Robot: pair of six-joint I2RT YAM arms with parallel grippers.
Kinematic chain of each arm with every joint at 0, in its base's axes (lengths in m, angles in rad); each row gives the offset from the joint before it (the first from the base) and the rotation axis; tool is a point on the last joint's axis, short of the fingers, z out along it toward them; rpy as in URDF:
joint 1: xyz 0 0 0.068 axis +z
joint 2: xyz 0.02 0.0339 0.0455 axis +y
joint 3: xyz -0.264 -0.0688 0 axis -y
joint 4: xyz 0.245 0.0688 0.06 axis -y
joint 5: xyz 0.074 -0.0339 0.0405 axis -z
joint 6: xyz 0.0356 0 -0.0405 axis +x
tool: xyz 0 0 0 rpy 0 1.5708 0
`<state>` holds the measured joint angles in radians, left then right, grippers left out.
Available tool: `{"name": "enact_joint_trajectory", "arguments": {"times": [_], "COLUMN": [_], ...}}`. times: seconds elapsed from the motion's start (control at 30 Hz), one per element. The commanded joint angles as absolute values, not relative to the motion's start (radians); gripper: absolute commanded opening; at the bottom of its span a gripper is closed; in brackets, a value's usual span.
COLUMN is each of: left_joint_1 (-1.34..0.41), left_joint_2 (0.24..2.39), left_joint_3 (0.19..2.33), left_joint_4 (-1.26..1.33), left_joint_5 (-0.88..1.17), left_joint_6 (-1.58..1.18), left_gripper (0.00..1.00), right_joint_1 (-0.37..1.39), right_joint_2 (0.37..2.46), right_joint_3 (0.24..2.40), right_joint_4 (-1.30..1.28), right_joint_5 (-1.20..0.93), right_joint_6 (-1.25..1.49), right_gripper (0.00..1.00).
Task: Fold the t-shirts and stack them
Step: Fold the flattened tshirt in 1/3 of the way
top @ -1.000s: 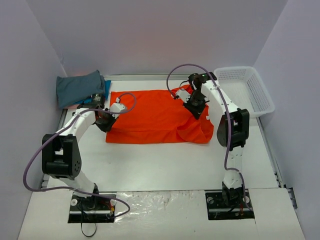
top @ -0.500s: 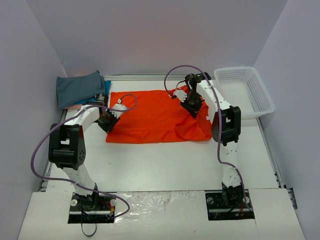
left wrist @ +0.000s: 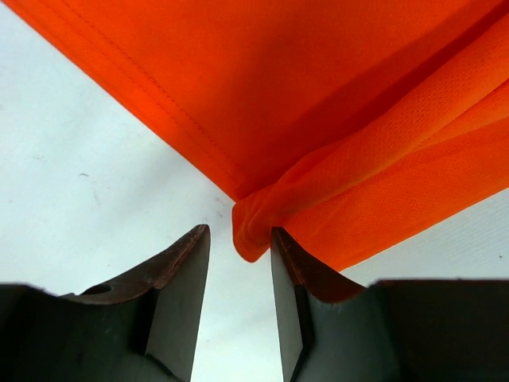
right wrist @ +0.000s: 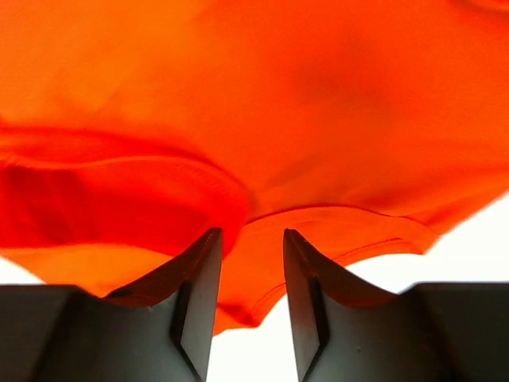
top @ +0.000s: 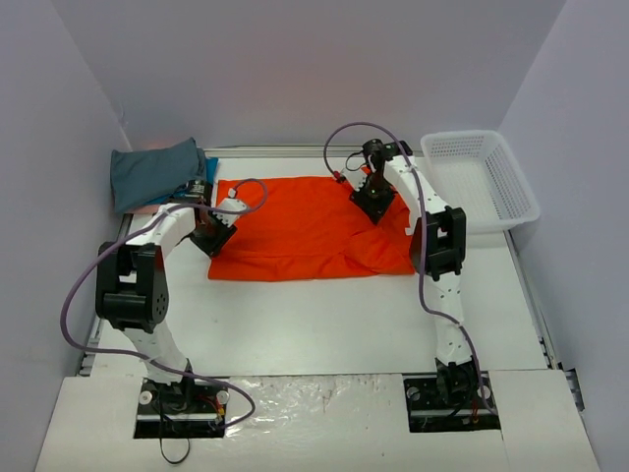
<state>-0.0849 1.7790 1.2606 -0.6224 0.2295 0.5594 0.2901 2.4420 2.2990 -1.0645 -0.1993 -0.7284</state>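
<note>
The bright orange t-shirt (top: pixel 295 231) lies spread out in the middle of the table, with a fold at its right end. My left gripper (top: pixel 212 236) is at its near left corner, open, and a bunched orange corner (left wrist: pixel 253 232) sits between the fingertips of the left gripper (left wrist: pixel 238 239). My right gripper (top: pixel 374 200) is open low over the shirt's far right part, and in the right wrist view it (right wrist: pixel 252 243) hovers over a hemmed edge of the orange cloth (right wrist: pixel 334 227). A folded dark grey-teal shirt (top: pixel 152 172) lies on blue (top: pixel 210 169) and pale pink (top: pixel 145 208) ones at the far left.
A white mesh basket (top: pixel 521 187) stands at the far right, beside the right arm. Pale walls close in the left, back and right sides. The bare white table (top: pixel 324 324) runs from the shirt to the arm bases.
My right gripper has moved a little back and left over the shirt, and the bunched near right corner now lies flatter. My left gripper has shifted slightly toward the shirt's corner.
</note>
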Motion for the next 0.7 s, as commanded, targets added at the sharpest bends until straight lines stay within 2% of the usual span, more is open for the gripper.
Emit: {"name": "enact_joint_trajectory", "arguments": {"times": [0.0, 0.17, 0.4, 0.53, 0.67], "left_joint_1": [-0.084, -0.086, -0.083, -0.081, -0.083], "left_joint_2": [1.695, 1.638, 1.580, 1.577, 1.582], "left_joint_3": [1.316, 1.313, 1.269, 1.255, 1.232], "left_joint_4": [-0.649, -0.664, -0.658, -0.681, -0.683], "left_joint_5": [0.202, 0.190, 0.189, 0.233, 0.242], "left_joint_6": [0.538, 0.535, 0.532, 0.538, 0.552], "left_gripper": [0.35, 0.35, 0.34, 0.21, 0.17], "right_joint_1": [0.272, 0.253, 0.247, 0.245, 0.244], "right_joint_2": [2.373, 2.258, 2.089, 1.988, 1.898], "right_joint_3": [2.306, 2.200, 1.981, 1.830, 1.694], "right_joint_4": [-0.994, -0.933, -0.931, -0.930, -0.930], "right_joint_5": [-0.148, -0.144, -0.167, -0.187, -0.202], "right_joint_6": [-0.640, -0.603, -0.595, -0.614, -0.629], "right_gripper": [0.34, 0.41, 0.43, 0.45, 0.46]}}
